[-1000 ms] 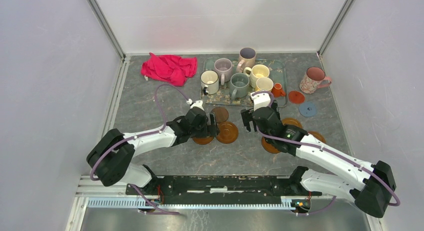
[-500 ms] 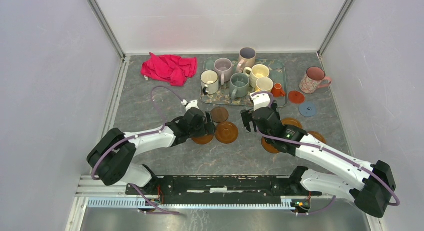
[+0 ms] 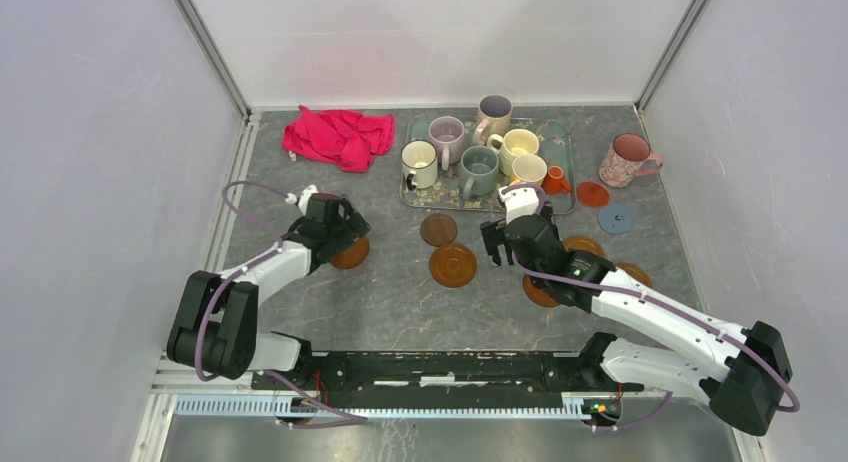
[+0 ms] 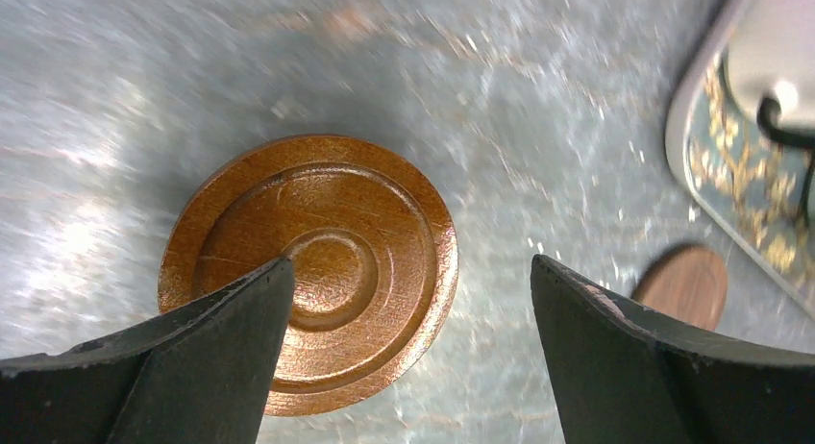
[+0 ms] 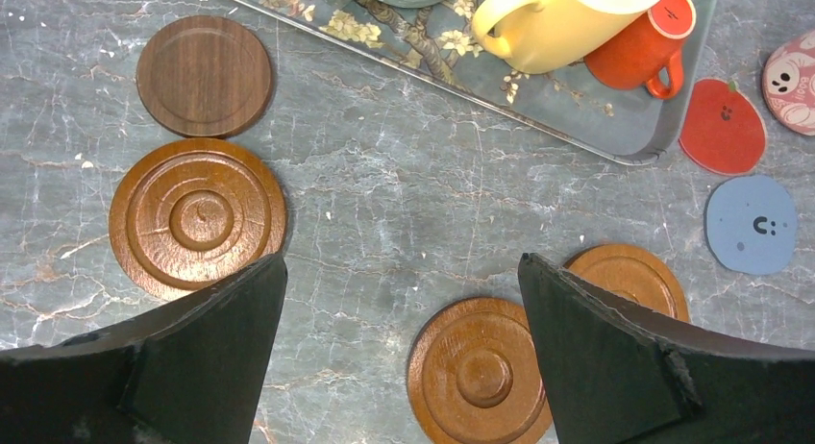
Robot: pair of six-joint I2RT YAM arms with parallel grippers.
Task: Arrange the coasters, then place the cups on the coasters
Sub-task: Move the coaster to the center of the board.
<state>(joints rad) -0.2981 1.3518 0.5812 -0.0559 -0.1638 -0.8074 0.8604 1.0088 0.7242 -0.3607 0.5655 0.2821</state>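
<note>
Amber coaster (image 4: pixel 317 223): flat on the marble table (image 3: pixel 400 312), left side, beneath the left gripper (image 4: pixel 411 263).
Left gripper: fingers spread wide, gripping nothing.
Other coasters: dark brown coaster (image 5: pixel 204 75) and second amber coaster (image 5: pixel 197 218), mid-table.
Mugs (image 3: pixel 478 167): on the teal tray (image 3: pixel 557 137); floral mug (image 3: pixel 628 160) to its right.
Right gripper (image 5: pixel 399 271): spread wide, empty.

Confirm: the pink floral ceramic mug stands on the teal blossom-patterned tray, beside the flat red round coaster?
No. The pink floral ceramic mug stands on the table, right of the teal blossom-patterned tray, as the top view shows; the flat red round coaster is beside it.
</note>
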